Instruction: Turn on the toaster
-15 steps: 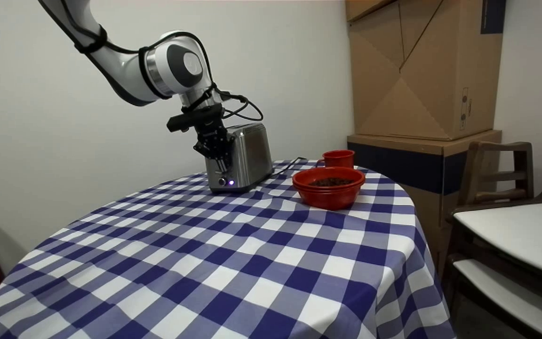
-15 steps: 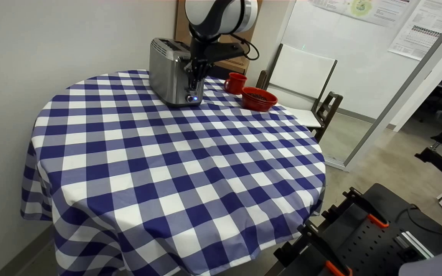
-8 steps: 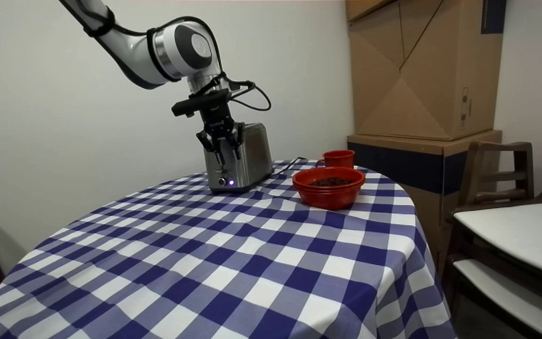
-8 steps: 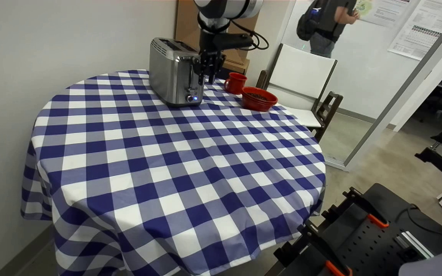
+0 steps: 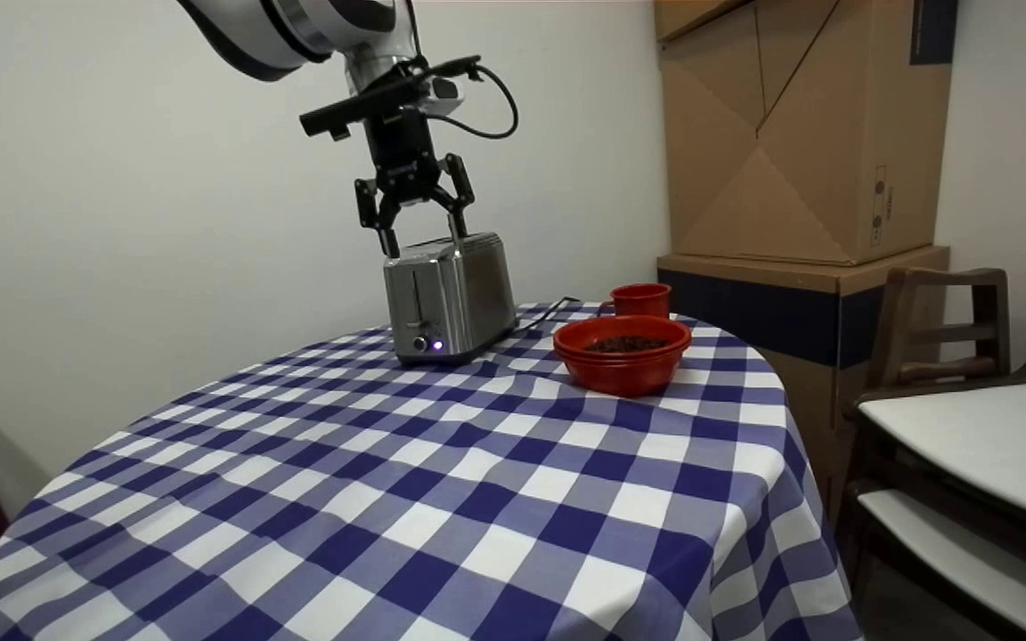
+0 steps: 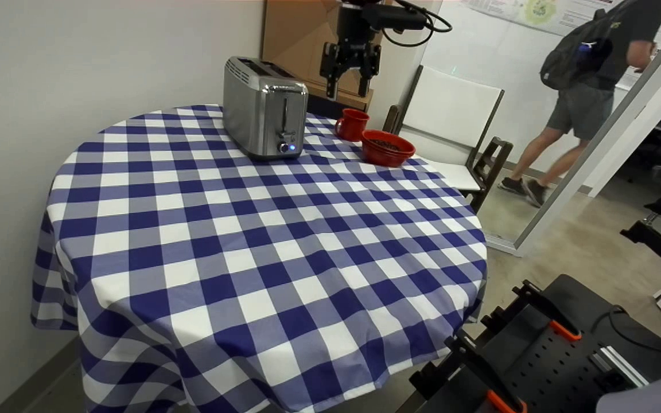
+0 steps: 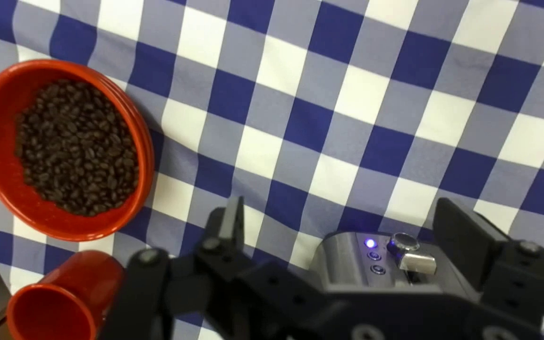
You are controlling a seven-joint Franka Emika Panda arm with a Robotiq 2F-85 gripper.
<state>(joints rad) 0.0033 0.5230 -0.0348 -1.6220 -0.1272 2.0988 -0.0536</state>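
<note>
The silver toaster stands upright on the checked cloth, its end panel turned outward. A small blue-violet light glows on that panel, beside a round knob. The lever sits low in its slot, just above the knob. My gripper hangs higher than the toaster's controls, fingers pointing down and spread wide, with nothing held. In an exterior view a gap separates the gripper from the toaster. The wrist view shows the panel between and beyond the fingers; the gripper's body hides the toaster's top.
Stacked red bowls with dark beans and a red mug stand beside the toaster. A black cord runs behind it. Cardboard boxes and a chair are past the table. A person walks behind.
My gripper has risen from the toaster's end panel, backed away from it and opened from shut to wide. The toaster has stayed in place. A person has come into view behind.
</note>
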